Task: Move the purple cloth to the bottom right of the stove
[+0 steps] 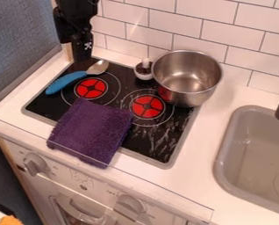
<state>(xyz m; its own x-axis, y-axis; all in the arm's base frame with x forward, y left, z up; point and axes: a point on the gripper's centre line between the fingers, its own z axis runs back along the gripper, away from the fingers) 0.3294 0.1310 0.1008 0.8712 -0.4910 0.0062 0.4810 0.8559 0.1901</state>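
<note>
Purple cloth point(90, 132) lay across the front of the stove point(159, 151), left of centre in the frame, and from your gripper point(82, 53) at upper left, open or closed you couldn't tell, a low swing risked knocking the spoon point(67, 82) between them.

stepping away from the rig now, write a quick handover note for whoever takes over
Gripper: at the stove's back-left corner, clear of the purple cloth.
Purple cloth: flat on the front-left part of the stove, overhanging its front edge.
Steel pot is at the back right, blue-handled spoon at the back left.
Done: cloth not yet at bottom right.
Left: grasp it, move it there, release.
</note>
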